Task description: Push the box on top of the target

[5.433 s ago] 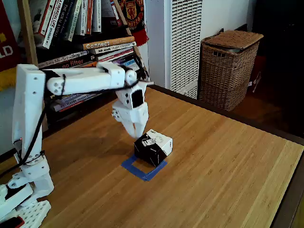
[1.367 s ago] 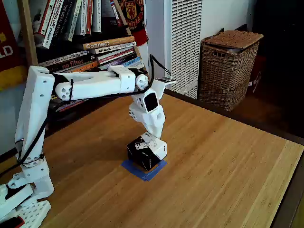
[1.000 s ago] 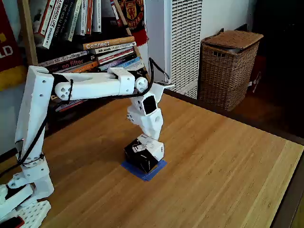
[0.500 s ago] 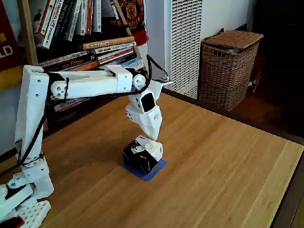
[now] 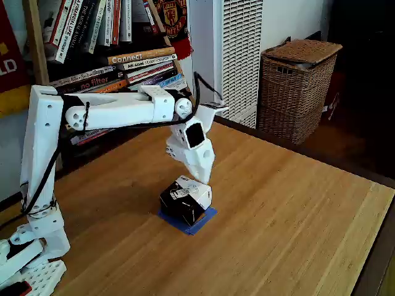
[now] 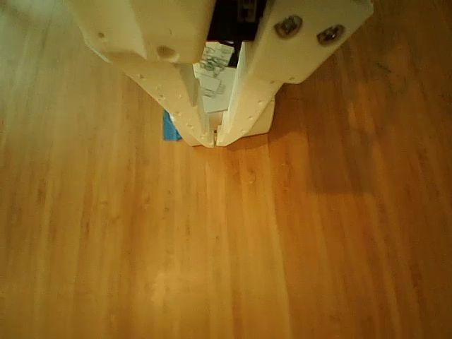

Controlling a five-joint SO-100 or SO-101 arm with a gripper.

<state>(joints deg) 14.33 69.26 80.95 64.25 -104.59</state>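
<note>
Box resting over the blue target, closed gripper just behind it.

The wooden table (image 5: 296, 203) fills the scene, with the white arm (image 5: 117, 111) reaching from the left toward its middle in the fixed view. The gripper (image 5: 202, 179) points down just behind the far right side of the box (image 5: 185, 198); whether it touches the box is hard to tell. In the other view its fingertips (image 6: 215, 138) meet with no gap, holding nothing. The box sits on the target (image 5: 197, 221), whose blue tape shows along the near and right edges in the fixed view, and as a small corner (image 6: 169, 127) in the other view. The push looks nearly or fully done; at most a small nudge toward the near right would centre the box.
</note>
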